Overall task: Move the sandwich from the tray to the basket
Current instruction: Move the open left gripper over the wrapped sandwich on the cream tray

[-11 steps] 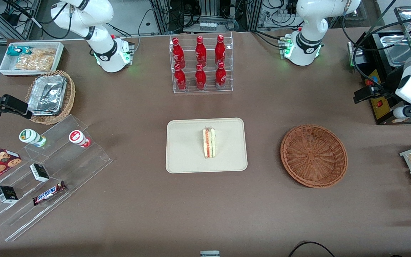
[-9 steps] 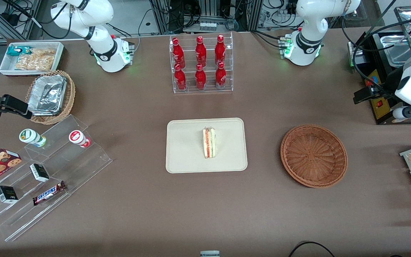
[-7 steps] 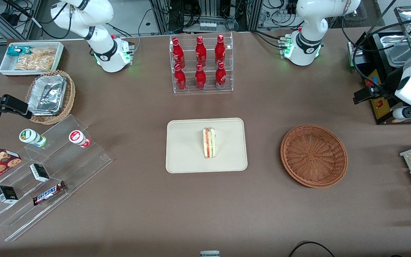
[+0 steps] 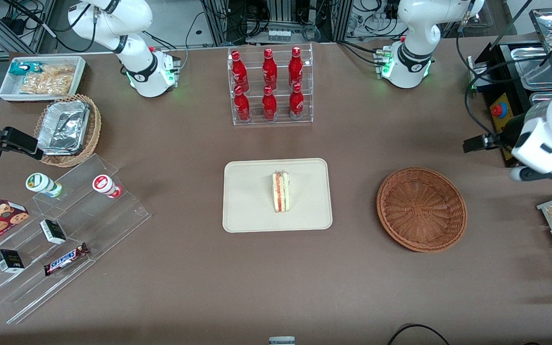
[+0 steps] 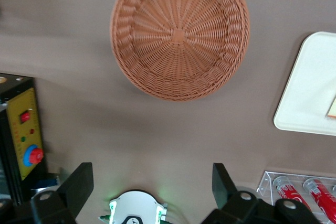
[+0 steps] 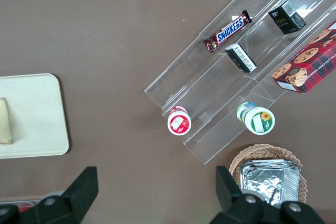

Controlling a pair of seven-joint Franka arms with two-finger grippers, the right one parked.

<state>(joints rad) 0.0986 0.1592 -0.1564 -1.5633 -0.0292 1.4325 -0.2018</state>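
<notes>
Front view: the sandwich (image 4: 281,191) lies on the white tray (image 4: 247,196); the wicker basket (image 4: 421,209) sits beside the tray on the worktop (image 4: 352,278). The end effector (image 4: 468,145) is farther from the front camera than the basket, toward the working arm's end.

Left wrist view: the end effector (image 5: 152,167) is released, fingers wide apart.

The left arm (image 4: 551,136) has a smooth, rounded white shell, a dark grey band (image 4: 412,62) around its base, a green light (image 4: 427,68) there and a looping black cable (image 4: 466,106). Its angular hand (image 4: 467,145), toward the working arm's end of the tabletop (image 4: 352,287), is matte black, with round silver screws (image 5: 245,196) on its fingers.
</notes>
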